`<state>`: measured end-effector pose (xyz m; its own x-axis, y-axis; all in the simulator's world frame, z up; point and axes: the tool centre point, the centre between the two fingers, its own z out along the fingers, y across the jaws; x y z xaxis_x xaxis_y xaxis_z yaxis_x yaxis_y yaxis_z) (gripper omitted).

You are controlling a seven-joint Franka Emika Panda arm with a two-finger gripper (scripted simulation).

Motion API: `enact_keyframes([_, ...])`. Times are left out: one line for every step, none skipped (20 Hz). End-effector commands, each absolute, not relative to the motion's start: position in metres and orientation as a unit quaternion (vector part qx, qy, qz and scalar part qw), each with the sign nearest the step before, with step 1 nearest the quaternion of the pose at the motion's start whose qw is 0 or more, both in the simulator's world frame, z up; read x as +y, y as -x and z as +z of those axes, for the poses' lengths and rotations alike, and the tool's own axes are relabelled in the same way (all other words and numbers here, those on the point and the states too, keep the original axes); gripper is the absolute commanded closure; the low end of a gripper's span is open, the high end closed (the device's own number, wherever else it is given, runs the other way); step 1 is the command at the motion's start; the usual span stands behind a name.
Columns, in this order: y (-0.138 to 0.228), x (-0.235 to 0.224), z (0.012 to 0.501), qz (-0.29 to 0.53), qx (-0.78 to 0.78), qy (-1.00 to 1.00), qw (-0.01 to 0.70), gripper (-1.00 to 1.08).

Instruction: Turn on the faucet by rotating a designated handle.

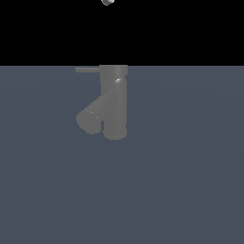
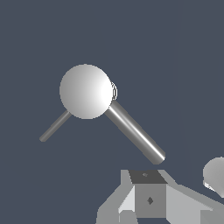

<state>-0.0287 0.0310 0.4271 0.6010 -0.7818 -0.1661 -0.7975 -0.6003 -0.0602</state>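
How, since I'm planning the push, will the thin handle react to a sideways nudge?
The handle looks like a stiff, straight rod, so it probably pivots at the cap rather than bending. Thin and round, it may let a push slip off. The faucet, thick-bodied and upright, likely stays put.

The exterior view's top edge cuts off the end effector (image 1: pixel 107 2).

You see a flat, matte slate-blue floor (image 1: pixel 190 190) under a plain black backdrop (image 1: pixel 190 33).
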Motion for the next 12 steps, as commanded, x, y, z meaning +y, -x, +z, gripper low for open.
enact_keyframes([0.014,0.037,0.417,0.064,0.473,0.877,0.062,1.08])
enact_keyframes([0.008,0.04,0.413,0.065,0.484,0.87,0.06,1.08])
enact_keyframes([0.002,0.042,0.409,0.066,0.496,0.864,0.059,1.08])
enact_keyframes([-0.003,0.045,0.404,0.067,0.507,0.857,0.057,1.08])
enact_keyframes([-0.009,0.047,0.4,0.067,0.518,0.851,0.056,1.08])
enact_keyframes([-0.014,0.05,0.396,0.067,0.529,0.844,0.054,1.08])
enact_keyframes([-0.02,0.053,0.391,0.067,0.54,0.837,0.052,1.08])
enact_keyframes([-0.025,0.055,0.387,0.067,0.551,0.83,0.05,1.08])
enact_keyframes([-0.031,0.058,0.382,0.066,0.562,0.823,0.048,1.08])
enact_keyframes([-0.036,0.061,0.377,0.066,0.573,0.816,0.045,1.08])
enact_keyframes([-0.041,0.064,0.373,0.065,0.583,0.809,0.043,1.08])
enact_keyframes([-0.046,0.067,0.368,0.064,0.594,0.801,0.041,1.08])
